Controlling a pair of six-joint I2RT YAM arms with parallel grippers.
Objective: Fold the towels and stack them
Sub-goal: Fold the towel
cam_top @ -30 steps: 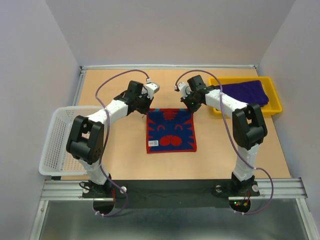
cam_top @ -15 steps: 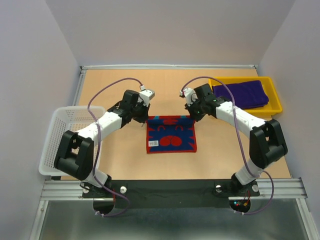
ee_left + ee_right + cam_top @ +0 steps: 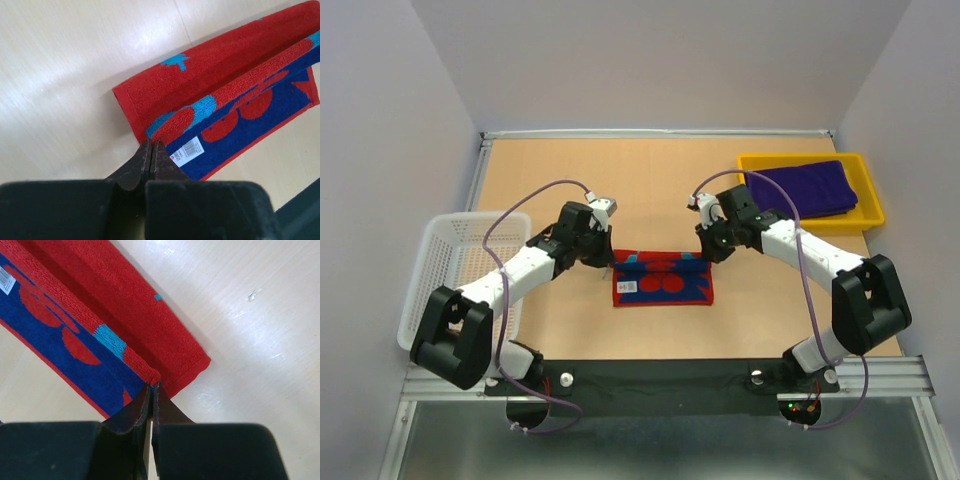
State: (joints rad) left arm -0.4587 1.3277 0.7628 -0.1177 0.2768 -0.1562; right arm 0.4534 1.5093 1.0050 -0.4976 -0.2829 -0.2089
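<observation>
Red towel (image 3: pixel 663 278), with light-blue marks and a blue face carrying red shapes, lies on the table (image 3: pixel 650 180) between the two arms, a little nearer than mid-table. Its near half is spread flat, blue face up, with a white label (image 3: pixel 186 150) beside the near left corner. Its far half is doubled over toward the near side, so that the red back shows along the far fold. The turned-over edge stands slightly off the layer beneath rather than lying flat on it.

Left gripper (image 3: pixel 151 149) sits at the left end of that turned-over edge. Its jaws are pressed together, with the corner of the upper layer pinched at the fingertips. Right gripper (image 3: pixel 151 389) sits at the right end in the same way, jaws closed to a sliver on the opposite corner of the same edge. Both arms reach inward from their bases, with the wrists just beyond the towel's far side.

White mesh basket (image 3: pixel 430 280) stands at the left edge of the table, partly under the left arm. Yellow tray (image 3: pixel 867 190) stands at the far right corner. A folded purple towel (image 3: pixel 803 188) lies in it, well apart from the red towel.
</observation>
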